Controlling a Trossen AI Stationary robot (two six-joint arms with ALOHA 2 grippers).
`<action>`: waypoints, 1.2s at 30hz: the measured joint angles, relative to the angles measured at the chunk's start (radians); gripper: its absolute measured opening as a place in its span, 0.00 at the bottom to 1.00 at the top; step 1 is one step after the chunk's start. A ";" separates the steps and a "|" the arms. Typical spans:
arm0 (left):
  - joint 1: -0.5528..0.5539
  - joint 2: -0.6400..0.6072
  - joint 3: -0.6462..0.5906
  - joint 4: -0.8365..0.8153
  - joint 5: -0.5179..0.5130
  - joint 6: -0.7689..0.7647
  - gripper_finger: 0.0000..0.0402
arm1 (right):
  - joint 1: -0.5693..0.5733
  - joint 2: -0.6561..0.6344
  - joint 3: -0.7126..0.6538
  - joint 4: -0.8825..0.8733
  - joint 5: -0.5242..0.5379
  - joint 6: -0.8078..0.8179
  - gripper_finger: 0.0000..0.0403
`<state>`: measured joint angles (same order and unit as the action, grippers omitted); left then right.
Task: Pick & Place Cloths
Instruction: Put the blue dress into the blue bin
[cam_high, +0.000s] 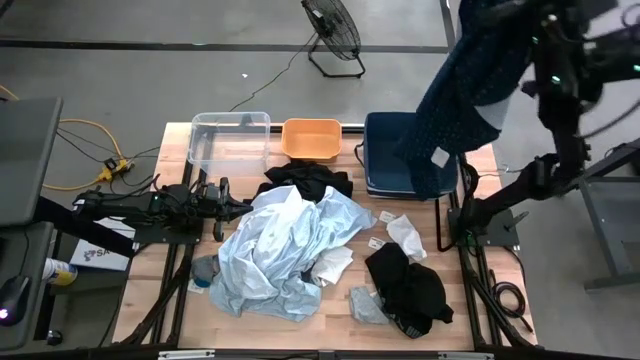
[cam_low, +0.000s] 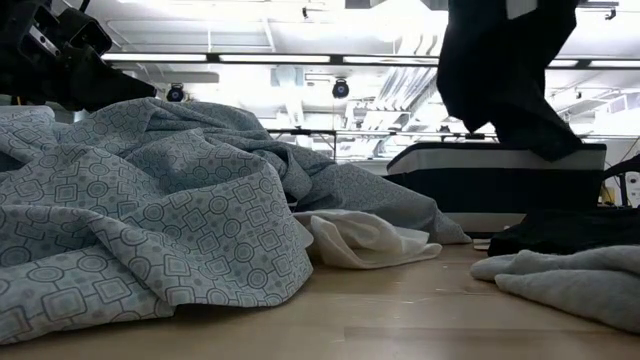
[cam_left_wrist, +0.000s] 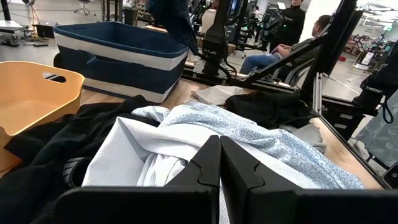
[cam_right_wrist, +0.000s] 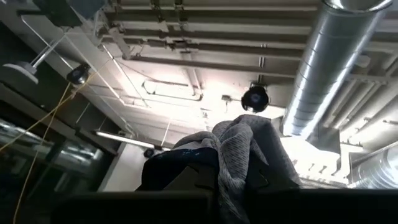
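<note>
A navy dotted cloth (cam_high: 455, 95) hangs from my right gripper (cam_right_wrist: 219, 180), which is raised high over the navy bin (cam_high: 385, 150) and shut on the cloth. In the low view its dark lower end (cam_low: 500, 80) dangles above the bin (cam_low: 495, 175). A big pale blue patterned cloth (cam_high: 280, 245) lies heaped mid-table over a black cloth (cam_high: 305, 180). White pieces (cam_high: 405, 235), a black garment (cam_high: 410, 285) and a grey piece (cam_high: 365, 305) lie on the table to its right. My left gripper (cam_left_wrist: 219, 158) is shut at the heap's left side (cam_high: 222, 200), touching nothing that shows. My right gripper pinches a bunched, gathered part of the navy cloth (cam_right_wrist: 239, 146) between its two fingers, several layers of it. The fingers point upward toward the ceiling. The cloth is lifted clear of the table and hangs slack below the gripper, its lower end (cam_high: 435, 165) over the navy bin.
A clear bin (cam_high: 230, 138) and an orange bin (cam_high: 310, 138) stand along the table's far edge, left of the navy bin. A fan (cam_high: 335, 30) stands on the floor beyond. People sit in the room past the table's right side (cam_left_wrist: 283, 43). Bare wood shows at the near edge (cam_high: 340, 335).
</note>
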<state>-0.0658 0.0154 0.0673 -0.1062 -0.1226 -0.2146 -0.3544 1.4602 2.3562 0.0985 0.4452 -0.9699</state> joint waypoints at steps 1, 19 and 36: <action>0.000 0.000 0.000 0.000 0.000 0.000 0.00 | -0.037 0.009 0.000 0.000 -0.027 0.028 0.02; 0.000 0.000 0.000 0.000 0.000 0.000 0.00 | -0.242 0.090 -0.001 -0.539 0.216 0.445 0.02; 0.000 0.000 0.000 0.000 0.000 0.000 0.00 | -0.158 -0.042 0.001 -1.367 0.331 1.159 0.02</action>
<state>-0.0658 0.0154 0.0673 -0.1062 -0.1227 -0.2150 -0.5126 1.4182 2.3573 -1.2688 0.7763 0.1892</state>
